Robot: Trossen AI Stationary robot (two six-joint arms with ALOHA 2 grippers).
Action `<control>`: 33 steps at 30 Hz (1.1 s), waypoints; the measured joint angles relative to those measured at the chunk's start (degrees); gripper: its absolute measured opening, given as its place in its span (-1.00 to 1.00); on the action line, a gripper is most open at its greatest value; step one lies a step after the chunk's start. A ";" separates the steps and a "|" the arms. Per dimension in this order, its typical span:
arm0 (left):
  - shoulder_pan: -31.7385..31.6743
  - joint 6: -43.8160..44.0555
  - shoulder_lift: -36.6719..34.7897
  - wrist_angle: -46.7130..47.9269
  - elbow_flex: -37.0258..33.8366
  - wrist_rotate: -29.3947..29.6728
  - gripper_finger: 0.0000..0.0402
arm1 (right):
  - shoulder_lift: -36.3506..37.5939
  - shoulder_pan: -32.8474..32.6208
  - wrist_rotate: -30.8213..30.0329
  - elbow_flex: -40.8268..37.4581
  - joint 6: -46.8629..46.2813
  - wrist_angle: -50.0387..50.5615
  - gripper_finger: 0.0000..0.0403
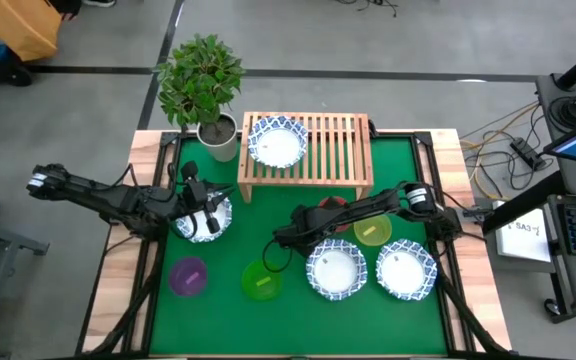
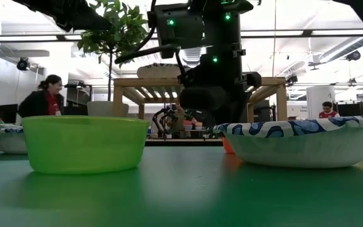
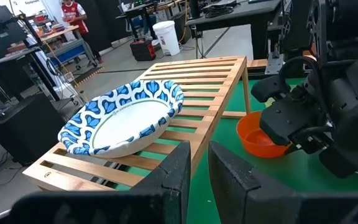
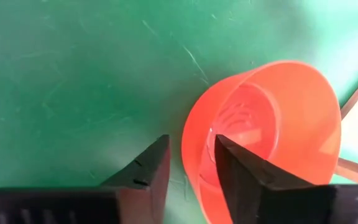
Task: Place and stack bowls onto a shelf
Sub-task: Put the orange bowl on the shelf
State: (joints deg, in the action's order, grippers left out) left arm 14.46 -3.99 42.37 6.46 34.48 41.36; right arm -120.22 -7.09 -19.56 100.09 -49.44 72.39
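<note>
On the green tabletop (image 1: pixel 288 320) the wooden shelf (image 1: pixel 338 150) stands at the far side, and one white bowl with blue rim (image 1: pixel 276 141) already lies on its slats, toward the left end. A plant in a white pot (image 1: pixel 218 135) stands just beside the shelf's left end.

The right hand (image 4: pixel 188 165) is low in front of the shelf, at the red bowl (image 4: pixel 272 130). Its two fingers are a little apart and the near rim of the red bowl sits between them, one finger inside the bowl and one outside; the bowl appears tilted. I cannot tell if the fingers already press the rim. In the high view the dark right arm (image 1: pixel 368 212) covers most of this bowl.

The left hand (image 3: pixel 194 180) is above the second blue-rimmed bowl (image 1: pixel 204 220), which lies at the left part of the tabletop, and hides part of it. Its fingers stand a small gap apart and nothing is between them.

Near the front of the tabletop lie the purple bowl (image 1: pixel 188 275) and the green bowl (image 1: pixel 261 281), then two more blue-rimmed bowls (image 1: pixel 336 270) side by side. The yellow-green bowl (image 1: pixel 372 231) is just behind them, close to the right arm.

Beyond the tabletop, in the low view, a person (image 2: pixel 46 94) is in the room.
</note>
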 joint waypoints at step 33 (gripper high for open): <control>0.00 0.01 0.00 -0.01 0.00 0.00 -0.80 | 5.03 -5.11 18.76 19.41 26.46 -1.73 -0.96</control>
State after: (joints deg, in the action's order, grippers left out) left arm 14.46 -3.98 42.37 6.45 34.48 41.36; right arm -115.20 -12.20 -0.80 119.50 -22.98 70.66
